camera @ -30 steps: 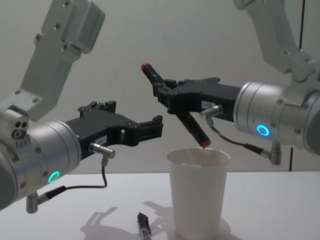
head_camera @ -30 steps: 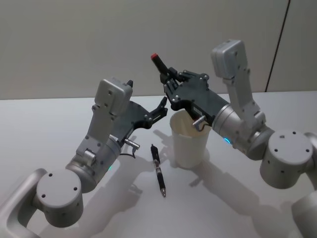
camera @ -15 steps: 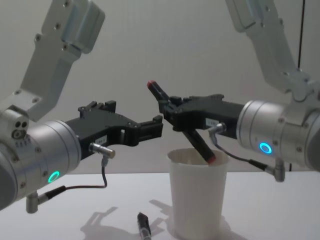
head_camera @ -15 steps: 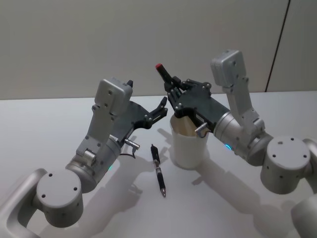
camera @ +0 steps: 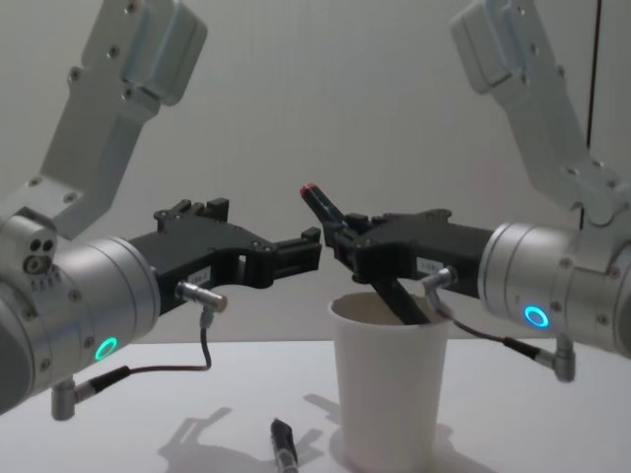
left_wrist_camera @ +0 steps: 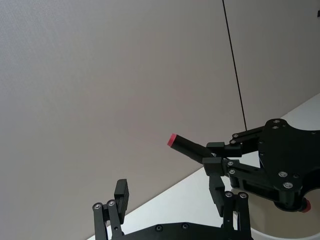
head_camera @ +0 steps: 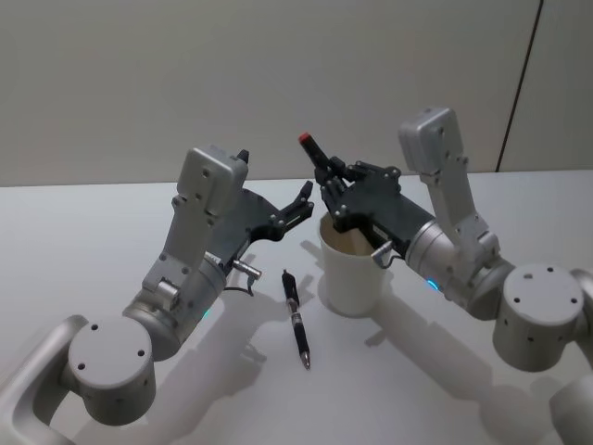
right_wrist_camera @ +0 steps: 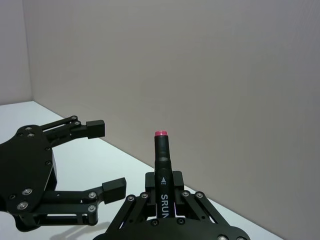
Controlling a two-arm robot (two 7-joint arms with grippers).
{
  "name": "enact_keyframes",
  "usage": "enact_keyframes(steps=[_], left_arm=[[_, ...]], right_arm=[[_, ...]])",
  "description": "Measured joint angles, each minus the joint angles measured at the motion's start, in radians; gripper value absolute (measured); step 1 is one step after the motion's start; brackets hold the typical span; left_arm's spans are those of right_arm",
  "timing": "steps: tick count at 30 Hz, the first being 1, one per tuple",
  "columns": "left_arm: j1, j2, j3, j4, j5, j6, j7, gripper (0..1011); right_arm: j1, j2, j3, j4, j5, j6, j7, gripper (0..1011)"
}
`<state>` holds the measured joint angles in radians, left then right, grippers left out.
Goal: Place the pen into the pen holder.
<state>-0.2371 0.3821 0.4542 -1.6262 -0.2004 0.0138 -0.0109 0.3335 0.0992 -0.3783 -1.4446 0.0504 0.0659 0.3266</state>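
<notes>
**Head view: pen (head_camera: pixel 315 158) tilted into the pen holder (head_camera: pixel 352 278)**

Head view: the right gripper (head_camera: pixel 332 181) clamps the stiff, light-looking pen mid-barrel, with the pen holder just beneath it.
Chest view: the pen's lower end is inside the rim. The holder looks like thin paper, probably easy to tip.
Left wrist view: the left gripper (left_wrist_camera: pixel 169 195) hangs wide and empty alongside.
</notes>
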Motion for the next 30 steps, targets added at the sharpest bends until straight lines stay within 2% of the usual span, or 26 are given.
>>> enact_keyframes(steps=[20,23,25,26,27,29,30], left_arm=[[0.0,0.0,0.0,0.0,0.0,0.0,0.0,1001],[0.0,0.0,0.0,0.0,0.0,0.0,0.0,1001],[0.0,0.0,0.0,0.0,0.0,0.0,0.0,1001],[0.0,0.0,0.0,0.0,0.0,0.0,0.0,1001],[0.0,0.0,0.0,0.0,0.0,0.0,0.0,1001],[0.0,0.0,0.0,0.0,0.0,0.0,0.0,1001],[0.0,0.0,0.0,0.0,0.0,0.0,0.0,1001]], right_arm=[[-0.02,0.02,0.007,-0.016,0.014,0.008,0.003,196],[-0.021,0.021,0.008,-0.018,0.015,0.009,0.004,238],[-0.022,0.022,0.008,-0.019,0.016,0.009,0.004,336],[-0.022,0.022,0.008,-0.019,0.016,0.009,0.004,336],[-0.022,0.023,0.008,-0.019,0.016,0.009,0.004,396],[-0.023,0.023,0.009,-0.02,0.016,0.009,0.004,431],[-0.023,0.024,0.009,-0.02,0.016,0.009,0.005,487]])
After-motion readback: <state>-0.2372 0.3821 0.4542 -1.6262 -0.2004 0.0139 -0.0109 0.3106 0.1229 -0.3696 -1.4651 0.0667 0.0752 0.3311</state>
